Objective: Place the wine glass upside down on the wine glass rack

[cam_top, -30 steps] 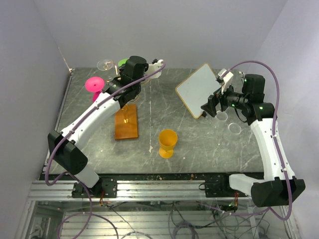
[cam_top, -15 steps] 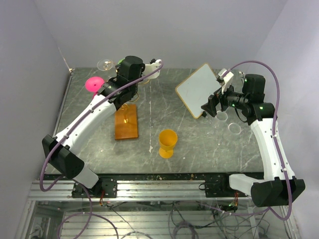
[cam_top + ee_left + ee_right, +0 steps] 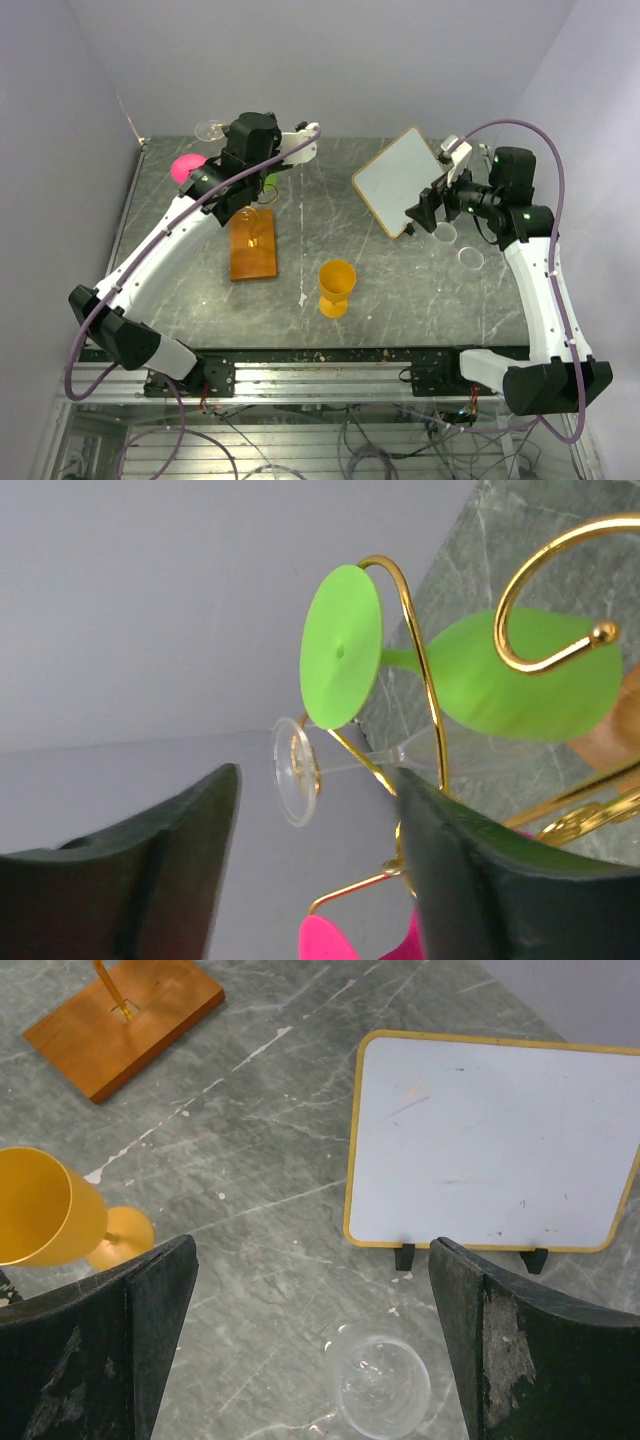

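Observation:
The gold wire rack [image 3: 420,680] on its wooden base [image 3: 253,248] stands at the back left. A green glass [image 3: 520,680], a clear glass [image 3: 296,770] and a pink glass [image 3: 345,940] hang on it upside down. My left gripper [image 3: 258,168] is open close in front of the rack, with nothing between its fingers [image 3: 150,880]. An orange wine glass [image 3: 336,285] stands upright mid-table. My right gripper [image 3: 320,1360] hovers open above a clear glass [image 3: 382,1382] that stands on the table.
A white board with a yellow frame [image 3: 398,180] leans on small feet just beyond the right gripper. A second clear glass [image 3: 470,256] sits to the right of the first. The pink glass [image 3: 186,168] juts out toward the left wall.
The left wrist has moved a little to the left along the rack. The right arm and the glasses on the table have not moved.

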Motion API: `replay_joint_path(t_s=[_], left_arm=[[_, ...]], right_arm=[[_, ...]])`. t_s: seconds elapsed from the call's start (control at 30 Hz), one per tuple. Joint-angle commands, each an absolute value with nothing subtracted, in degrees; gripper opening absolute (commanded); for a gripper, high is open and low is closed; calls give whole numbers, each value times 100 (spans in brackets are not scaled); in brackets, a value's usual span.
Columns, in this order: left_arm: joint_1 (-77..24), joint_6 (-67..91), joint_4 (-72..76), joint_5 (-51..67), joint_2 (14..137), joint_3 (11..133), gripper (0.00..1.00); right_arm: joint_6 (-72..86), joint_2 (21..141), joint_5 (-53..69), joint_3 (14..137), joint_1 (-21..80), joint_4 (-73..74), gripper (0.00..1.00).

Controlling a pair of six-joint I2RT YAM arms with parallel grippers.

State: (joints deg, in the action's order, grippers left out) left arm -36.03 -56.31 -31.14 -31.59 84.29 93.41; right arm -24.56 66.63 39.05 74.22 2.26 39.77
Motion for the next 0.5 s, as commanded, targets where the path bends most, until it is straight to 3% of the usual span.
replay_joint_path(t_s=[0.0, 0.03, 0.47], left_arm=[[-3568, -5355, -3518, -2718, 8140, 9688, 84], [-3567, -5300, -3581, -2621, 8108, 9738, 100], [-3488, -4385, -4166, -1453, 7769, 10269, 99]], right_arm=[[-2443, 6658, 3808, 7636, 152, 4029, 100], [-2446, 6660, 3776, 7652, 142, 4047, 100], [-2435, 6647, 3605, 7772, -32, 4128, 100]])
